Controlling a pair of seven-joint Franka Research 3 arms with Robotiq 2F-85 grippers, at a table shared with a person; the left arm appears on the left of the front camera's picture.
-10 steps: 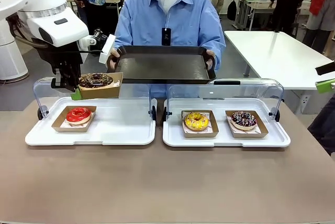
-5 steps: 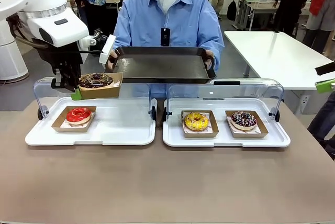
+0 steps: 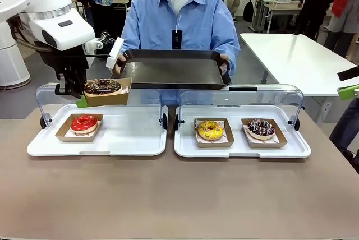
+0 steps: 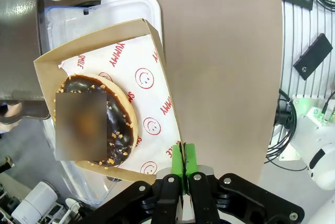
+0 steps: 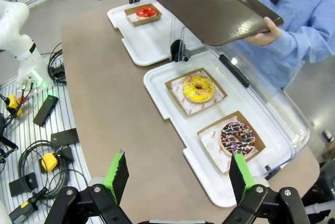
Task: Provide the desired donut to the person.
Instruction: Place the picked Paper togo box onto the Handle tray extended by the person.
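Observation:
My left gripper [image 3: 82, 100] is shut on the rim of a cardboard box [image 3: 107, 97] holding a chocolate donut [image 3: 102, 86]. It hangs above the back of the left white tray [image 3: 129, 139]. In the left wrist view the green pads [image 4: 178, 162] pinch the box's edge [image 4: 94, 33] beside the chocolate donut [image 4: 121, 125]. The person [image 3: 179, 18] holds out a dark serving tray [image 3: 174, 72] just right of the box. My right gripper [image 5: 179, 174] stands open over the table's right end, with nothing between its fingers, and shows at the front view's right edge [image 3: 348, 83].
A red donut [image 3: 84, 122] sits boxed on the left tray. A yellow donut [image 3: 210, 129] and a sprinkled chocolate donut [image 3: 261, 128] sit on the right white tray [image 3: 241, 149]. Clear lids [image 3: 241, 97] stand open behind both trays. Bare brown table [image 3: 179, 195] lies in front.
The person's dark tray has barely moved. My left gripper and its boxed donut have stayed in place, and so has the right gripper.

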